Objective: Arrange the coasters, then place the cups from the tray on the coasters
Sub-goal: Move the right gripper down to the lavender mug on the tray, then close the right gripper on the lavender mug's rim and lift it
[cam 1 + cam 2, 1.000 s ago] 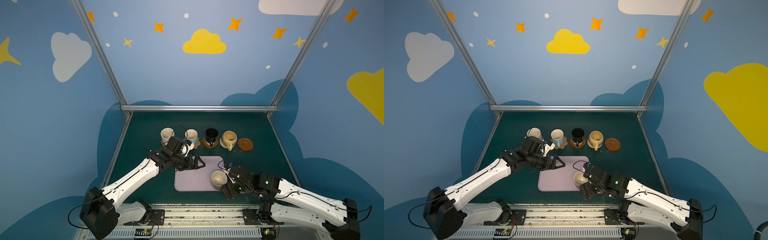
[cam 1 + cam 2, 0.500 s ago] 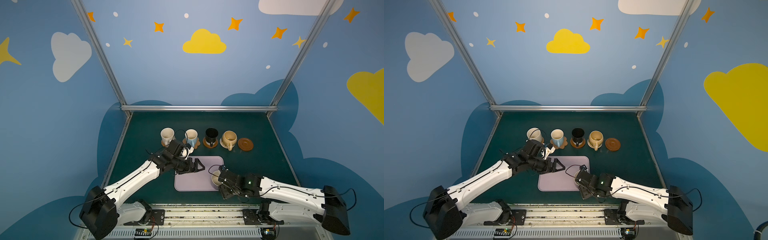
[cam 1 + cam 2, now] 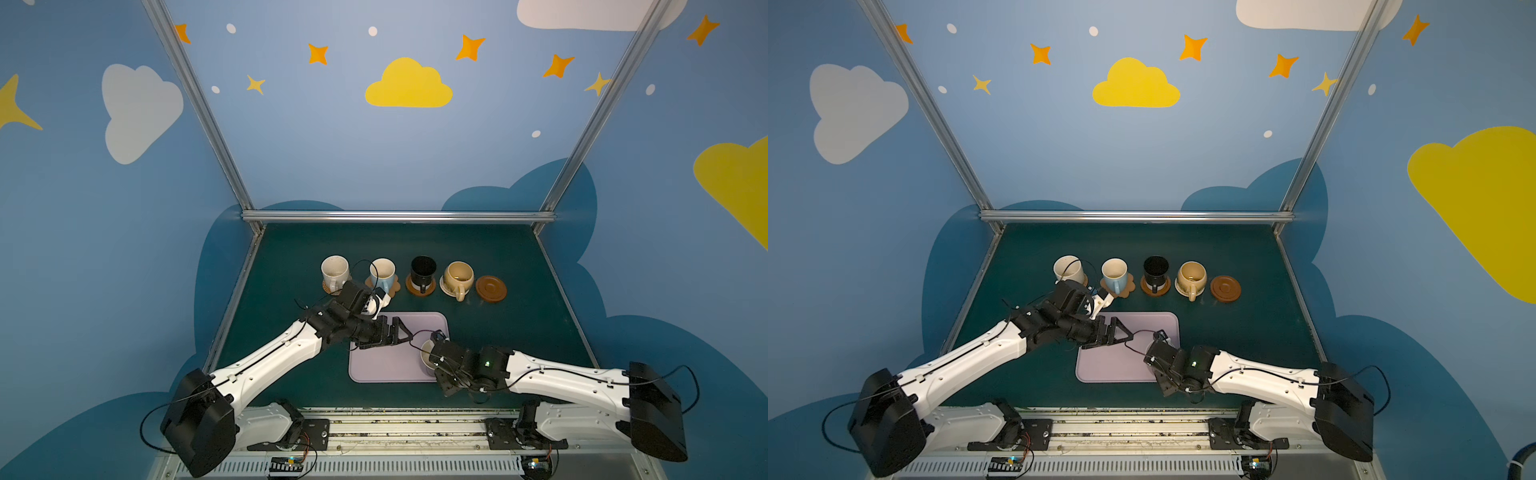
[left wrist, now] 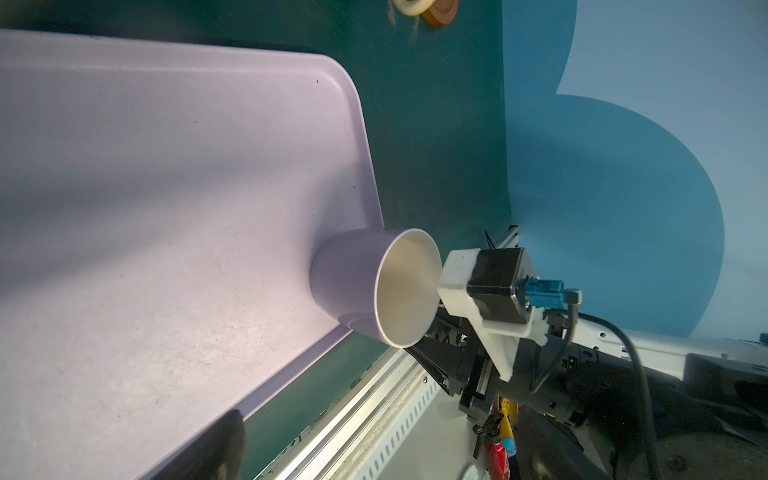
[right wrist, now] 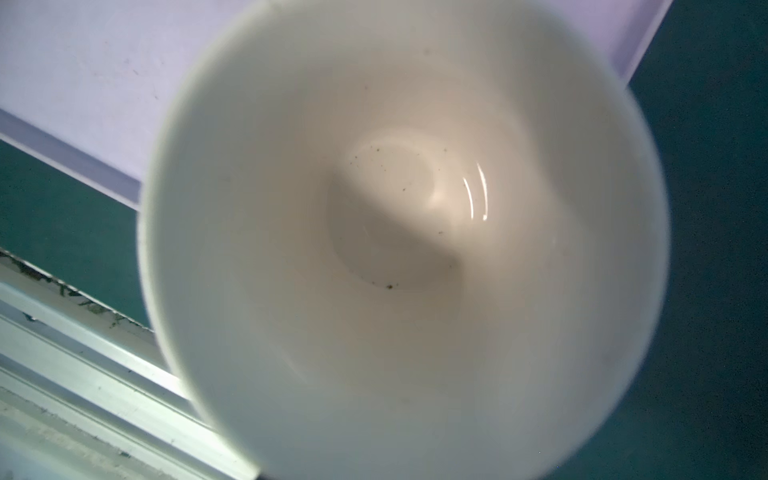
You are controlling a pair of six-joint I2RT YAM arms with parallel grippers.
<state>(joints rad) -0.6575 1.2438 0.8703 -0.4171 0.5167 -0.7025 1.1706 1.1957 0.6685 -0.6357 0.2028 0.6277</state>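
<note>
The left gripper (image 3: pixel 401 332) hangs over the tray's (image 3: pixel 374 365) twelve o'clock side, jaws wide and empty. The right gripper (image 3: pixel 432 358) meets the lilac mug (image 4: pixel 349 282) at four o'clock; its jaws' state cannot be told.

We see four mugs in a row toward the back of the green table (image 3: pixel 1225 332): a cream mug (image 3: pixel 1068 269), a light blue mug (image 3: pixel 1114 274), a black mug (image 3: pixel 1155 269) and a yellow mug (image 3: pixel 1192 277). Each stands on its own coaster. Just right of the yellow mug lies a bare brown coaster (image 3: pixel 1225 288). Nearer us lies the lilac tray (image 3: pixel 1117 365). The left gripper (image 3: pixel 1124 334) hangs over the tray's far left part with its jaws spread. The right gripper (image 3: pixel 1158 352) sits at the tray's right edge, and we cannot make out its jaws.
</note>
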